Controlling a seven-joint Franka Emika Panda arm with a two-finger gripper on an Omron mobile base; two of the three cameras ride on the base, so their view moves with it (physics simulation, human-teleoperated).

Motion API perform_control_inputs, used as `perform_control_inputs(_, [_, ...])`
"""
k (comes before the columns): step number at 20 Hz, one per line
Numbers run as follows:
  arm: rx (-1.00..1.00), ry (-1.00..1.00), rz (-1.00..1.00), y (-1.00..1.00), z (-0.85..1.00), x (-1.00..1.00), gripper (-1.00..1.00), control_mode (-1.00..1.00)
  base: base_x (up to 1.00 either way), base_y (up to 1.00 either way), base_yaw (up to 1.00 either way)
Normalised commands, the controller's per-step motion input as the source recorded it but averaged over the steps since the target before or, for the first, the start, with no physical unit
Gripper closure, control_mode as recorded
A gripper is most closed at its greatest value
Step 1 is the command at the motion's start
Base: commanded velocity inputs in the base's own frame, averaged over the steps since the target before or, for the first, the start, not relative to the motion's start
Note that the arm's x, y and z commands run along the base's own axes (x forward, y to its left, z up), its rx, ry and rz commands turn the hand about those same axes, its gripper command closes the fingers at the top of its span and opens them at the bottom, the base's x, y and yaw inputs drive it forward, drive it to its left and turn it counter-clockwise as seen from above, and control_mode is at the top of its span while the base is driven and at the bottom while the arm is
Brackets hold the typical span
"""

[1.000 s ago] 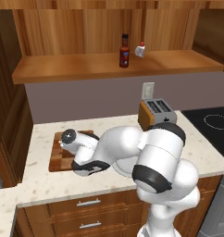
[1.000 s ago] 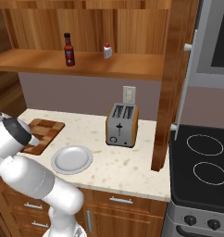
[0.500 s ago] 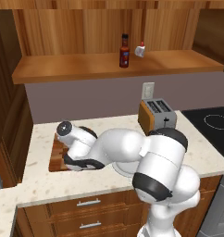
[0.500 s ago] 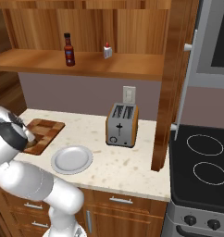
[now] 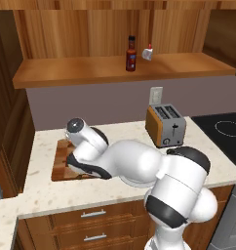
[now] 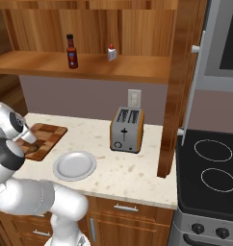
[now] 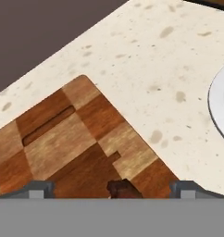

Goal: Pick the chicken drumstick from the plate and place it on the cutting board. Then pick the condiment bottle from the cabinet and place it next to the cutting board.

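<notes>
Hovering low over the cutting board (image 7: 86, 139) at the desk's (image 6: 137, 168) left end, the claw (image 7: 111, 187) stands wide open, its 2 tips apart with the chicken drumstick (image 7: 124, 189) lying loose on the wood between them. Just right sits the bare plate (image 6: 75, 165). Step 1 looks finished; next, lift away and reach up to the condiment bottle (image 6: 71, 51) on the cabinet (image 6: 89, 67).
</notes>
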Motion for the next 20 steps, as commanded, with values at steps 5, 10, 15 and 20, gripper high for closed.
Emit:
perform_control_inputs(5, [0.11,-0.03,-0.02,-0.35,0.27,-0.08,-1.00,-1.00,0.00,0.00,0.00])
perform_control_inputs(10, [0.11,-0.05,0.00,-0.27,0.26,-0.20,-1.00,-1.00,0.00,0.00,0.00])
perform_control_inputs(15, [0.14,-0.03,0.00,-0.26,0.32,-0.32,-1.00,-1.00,0.00,0.00,0.00])
perform_control_inputs(20, [0.19,0.00,-0.03,-0.27,0.35,-0.35,-1.00,-1.00,0.00,0.00,0.00])
